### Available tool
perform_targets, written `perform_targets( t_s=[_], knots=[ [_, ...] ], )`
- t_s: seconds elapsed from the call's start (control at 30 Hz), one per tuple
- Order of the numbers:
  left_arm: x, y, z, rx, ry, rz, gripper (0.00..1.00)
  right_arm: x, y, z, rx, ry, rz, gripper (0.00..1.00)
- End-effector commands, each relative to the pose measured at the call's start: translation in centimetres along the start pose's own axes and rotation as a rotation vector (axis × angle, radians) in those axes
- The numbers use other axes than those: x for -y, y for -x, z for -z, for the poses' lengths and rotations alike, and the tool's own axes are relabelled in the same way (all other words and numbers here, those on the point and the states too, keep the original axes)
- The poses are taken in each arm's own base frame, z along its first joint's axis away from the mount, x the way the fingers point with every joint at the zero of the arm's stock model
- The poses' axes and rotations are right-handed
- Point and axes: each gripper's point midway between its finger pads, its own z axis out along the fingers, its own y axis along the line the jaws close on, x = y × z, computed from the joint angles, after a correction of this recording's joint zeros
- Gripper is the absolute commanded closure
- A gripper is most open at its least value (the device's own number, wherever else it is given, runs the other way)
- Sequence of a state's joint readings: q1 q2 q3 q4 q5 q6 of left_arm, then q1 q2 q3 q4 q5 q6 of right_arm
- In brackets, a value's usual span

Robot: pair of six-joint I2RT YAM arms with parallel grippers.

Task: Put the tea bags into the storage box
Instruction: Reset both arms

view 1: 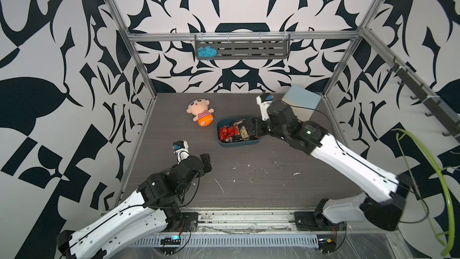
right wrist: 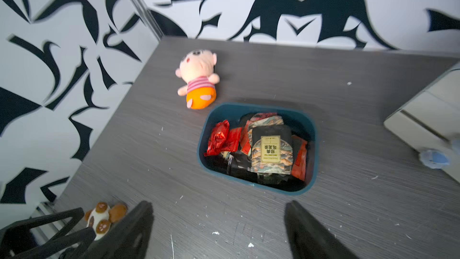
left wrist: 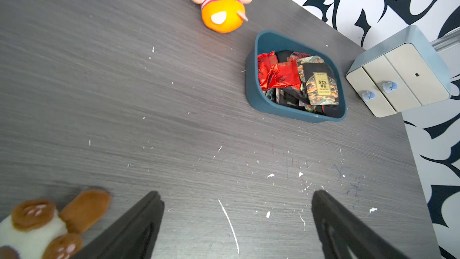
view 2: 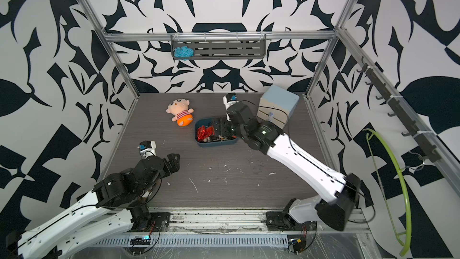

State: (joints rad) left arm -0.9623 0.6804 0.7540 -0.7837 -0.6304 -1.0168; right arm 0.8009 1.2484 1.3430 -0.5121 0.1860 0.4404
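Grey table (left wrist: 124, 95): left gripper (left wrist: 236, 193) and right gripper (right wrist: 220, 204) gape empty; only wrist views show brown plush (left wrist: 49, 220).

tea bags (right wrist: 219, 138): crinkly glossy foil | storage box (left wrist: 251, 90): smooth plastic | table (view 1: 249, 183): matt scuffed woodgrain

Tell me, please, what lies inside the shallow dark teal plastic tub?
The teal tub holds a pile of foil tea sachets: red ones at one end, a black one with a tan label on top. The sachets beneath and the floor under them are hidden.
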Motion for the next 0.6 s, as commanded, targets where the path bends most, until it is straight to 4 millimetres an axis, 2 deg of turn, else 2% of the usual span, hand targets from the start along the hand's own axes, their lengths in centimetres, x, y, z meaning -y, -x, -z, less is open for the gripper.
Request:
perform_targets(
  t_s=[0.0,0.13,0.23,0.37,0.47,0.57],
  knots=[
    [0.8,2.0,0.1,0.054,0.039,-0.055,0.00,3.3,1.2,4.3,0.170,-0.097,0.017,0.01],
    [2.3,3.4,-1.5,0.058,0.067,-0.120,0.00,7.2,-0.1,9.2,0.297,-0.189,0.054,0.01],
    [2.5,4.6,-3.7,0.040,0.094,-0.142,0.00,10.6,-1.4,11.3,0.382,-0.308,0.051,0.01],
    [1.2,6.6,-6.5,0.082,0.149,-0.182,0.00,13.9,-3.9,11.1,0.458,-0.438,0.082,0.02],
    [-0.8,8.2,-8.3,0.109,0.172,-0.174,0.00,15.4,-5.3,10.3,0.501,-0.503,0.096,0.02],
    [-4.0,10.2,-9.8,0.133,0.170,-0.096,0.00,17.3,-6.9,8.6,0.520,-0.577,0.096,0.00]
  ],
)
